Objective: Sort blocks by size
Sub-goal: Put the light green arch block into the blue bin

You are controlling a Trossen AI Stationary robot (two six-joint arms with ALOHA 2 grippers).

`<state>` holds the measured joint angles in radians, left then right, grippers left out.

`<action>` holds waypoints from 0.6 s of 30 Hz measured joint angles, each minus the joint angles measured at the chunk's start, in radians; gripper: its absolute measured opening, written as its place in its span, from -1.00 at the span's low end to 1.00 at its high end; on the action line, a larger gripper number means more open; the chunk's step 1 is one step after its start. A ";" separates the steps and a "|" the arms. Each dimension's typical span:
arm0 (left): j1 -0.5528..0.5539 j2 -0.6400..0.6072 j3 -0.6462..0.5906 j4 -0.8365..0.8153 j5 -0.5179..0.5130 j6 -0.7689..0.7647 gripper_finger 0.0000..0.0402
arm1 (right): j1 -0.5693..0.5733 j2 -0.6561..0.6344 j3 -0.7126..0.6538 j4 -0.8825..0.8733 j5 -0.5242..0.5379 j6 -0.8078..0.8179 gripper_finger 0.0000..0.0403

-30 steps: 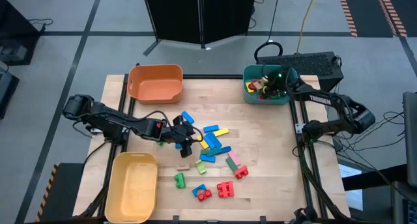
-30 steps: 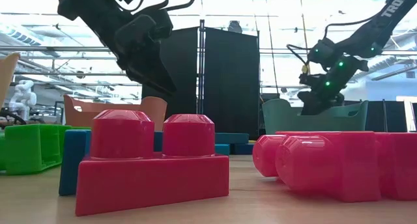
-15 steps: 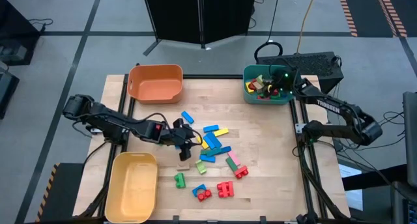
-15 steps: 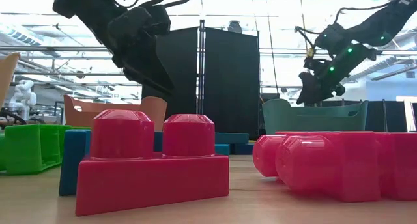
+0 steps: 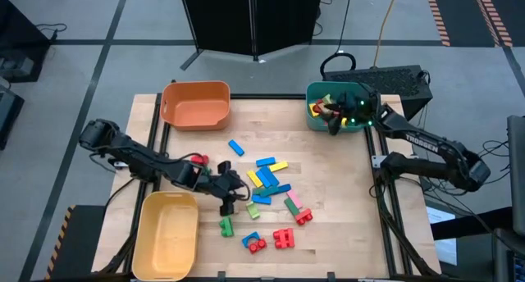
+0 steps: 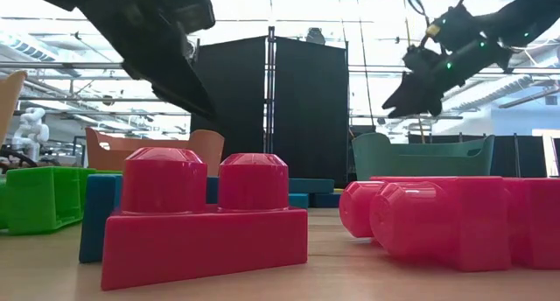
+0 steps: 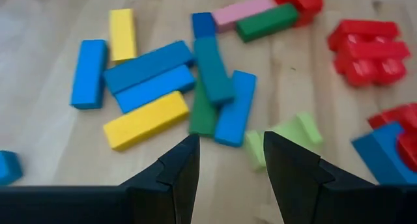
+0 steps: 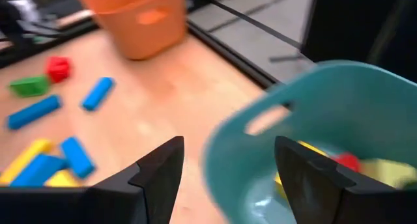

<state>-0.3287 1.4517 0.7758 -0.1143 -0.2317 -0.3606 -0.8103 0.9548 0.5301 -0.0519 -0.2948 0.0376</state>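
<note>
Two grippers work our table. Our left gripper [image 7: 225, 160], fingers spread and empty, hovers over the blocks [image 5: 267, 179] heaped mid-table, so it should straddle one block only. Our right gripper [image 8: 228, 160], also spread and empty, hangs above the teal bin [image 5: 316, 120] at 1 o'clock. We count three bins: teal, orange [image 5: 194, 106], yellow [image 5: 166, 233].

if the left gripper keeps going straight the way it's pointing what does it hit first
Probably the light green block on the table. It lies just ahead of the open left gripper, slightly toward one finger, with the pile of blue, green and yellow bars beyond. How far it lies below the fingers is unclear.
</note>
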 joint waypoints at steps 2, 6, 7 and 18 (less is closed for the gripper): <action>-0.019 0.000 0.000 0.000 0.001 0.010 -0.17 | 0.050 -0.017 0.000 0.002 0.000 0.001 0.12; -0.045 0.008 0.000 0.010 -0.001 0.075 -0.17 | 0.160 -0.036 0.000 0.003 0.000 0.026 0.12; -0.050 0.015 0.001 0.018 -0.004 0.083 -0.17 | 0.190 -0.037 0.000 0.005 0.001 0.037 0.12; -0.066 0.147 0.002 0.150 -0.004 0.004 -0.17 | 0.498 -0.024 0.000 0.034 0.186 0.119 0.12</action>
<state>-0.3949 1.5990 0.7776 0.0358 -0.2359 -0.3569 -0.3123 0.9306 0.5301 -0.0177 -0.1088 0.1568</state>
